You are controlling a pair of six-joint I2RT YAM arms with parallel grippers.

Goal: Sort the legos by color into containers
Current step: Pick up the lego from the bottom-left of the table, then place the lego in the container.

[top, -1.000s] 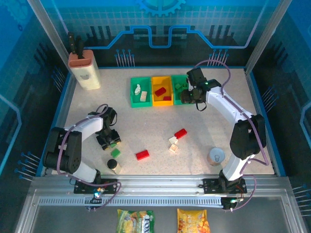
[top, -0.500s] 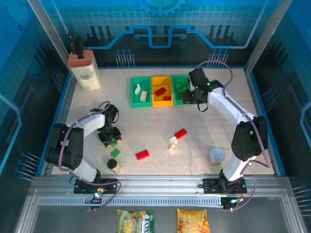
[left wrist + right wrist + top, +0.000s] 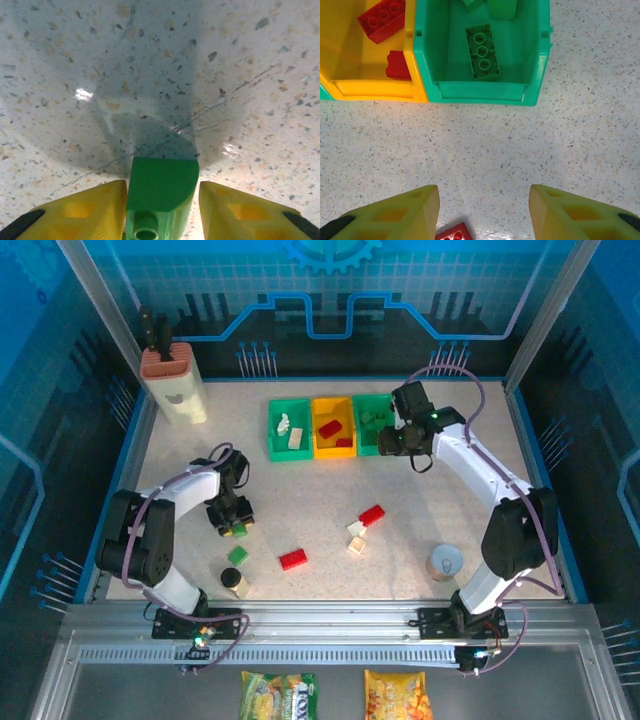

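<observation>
Your left pincer [image 3: 234, 524] holds a green lego brick [image 3: 161, 186] between its jaws, so next carry it to the green bin [image 3: 480, 93] holding green bricks [image 3: 482, 52], just ahead of your empty, parted right pincer [image 3: 484, 210].

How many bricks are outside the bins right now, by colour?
Red bricks: 2
Green bricks: 2, counting the green brick gripped in the left hand
Cream bricks: 2
Total: 6. A pale bit beside the dark jar is too small to tell.
</observation>
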